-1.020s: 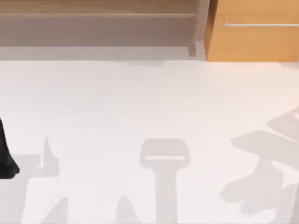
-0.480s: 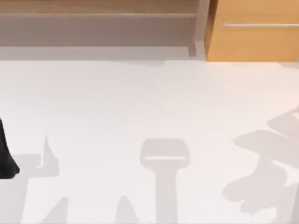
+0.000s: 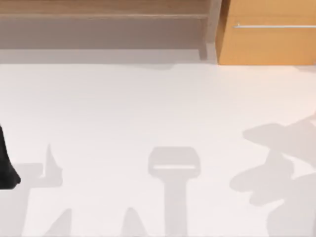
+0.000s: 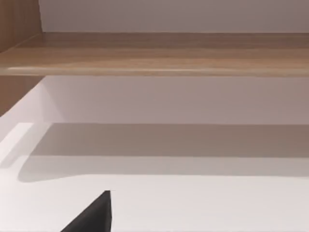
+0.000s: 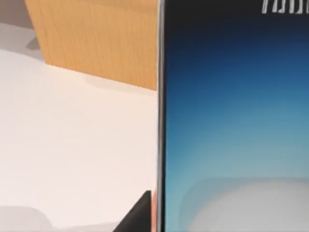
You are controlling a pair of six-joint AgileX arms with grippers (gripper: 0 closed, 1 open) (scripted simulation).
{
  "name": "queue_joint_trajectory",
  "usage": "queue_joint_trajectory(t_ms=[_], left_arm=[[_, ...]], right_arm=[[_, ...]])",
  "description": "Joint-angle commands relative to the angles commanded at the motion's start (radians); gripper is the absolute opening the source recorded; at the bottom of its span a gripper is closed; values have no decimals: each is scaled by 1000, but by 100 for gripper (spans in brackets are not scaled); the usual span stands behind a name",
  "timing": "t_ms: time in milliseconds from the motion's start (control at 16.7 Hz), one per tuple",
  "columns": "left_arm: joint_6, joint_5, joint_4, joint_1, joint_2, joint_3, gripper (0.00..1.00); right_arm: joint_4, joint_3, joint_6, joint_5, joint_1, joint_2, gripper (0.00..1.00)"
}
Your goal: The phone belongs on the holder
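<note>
The phone stands close before the right wrist camera, its blue screen paling toward a round centre and a silver rim along one edge. It hangs above the white table, with my right gripper shut on it. One dark finger lies against the rim. The right arm's shadow falls on the table's right side in the top view. The holder is out of view. A black shape at the table's left edge seems to belong to my parked left arm, and a dark fingertip shows in the left wrist view.
A wooden shelf runs along the back of the table. An orange-brown cabinet with a metal handle stands at the back right. Grey shadows lie along the table's front.
The right arm's shadow on the table's right side has shifted left and drawn together. The black shape at the left edge has not moved.
</note>
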Motion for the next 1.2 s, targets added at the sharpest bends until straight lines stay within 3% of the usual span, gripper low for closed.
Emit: queue_joint_trajectory(t_ms=[540, 1200], left_arm=[[0, 0, 0, 0, 0, 0, 100], [0, 0, 0, 0, 0, 0, 100]], right_arm=[[100, -22, 23, 20, 35, 46, 0], [100, -22, 23, 20, 35, 46, 83]])
